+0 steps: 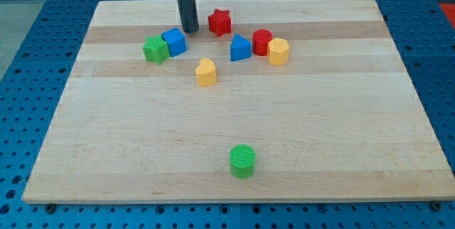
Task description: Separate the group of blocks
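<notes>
My tip (190, 30) rests on the board near the view's top, just right of and above the blue cube (174, 41) and left of the red star (220, 22). The green star (154, 49) touches the blue cube on its left. To the right lie a blue triangular block (239, 48), a red cylinder (261, 41) and a yellow hexagonal block (278, 51), the last two touching. A yellow heart-shaped block (206, 72) lies below the cluster. A green cylinder (242, 161) stands alone near the view's bottom.
The wooden board (106, 151) lies on a blue perforated table (28, 58). The board's edges show on all sides.
</notes>
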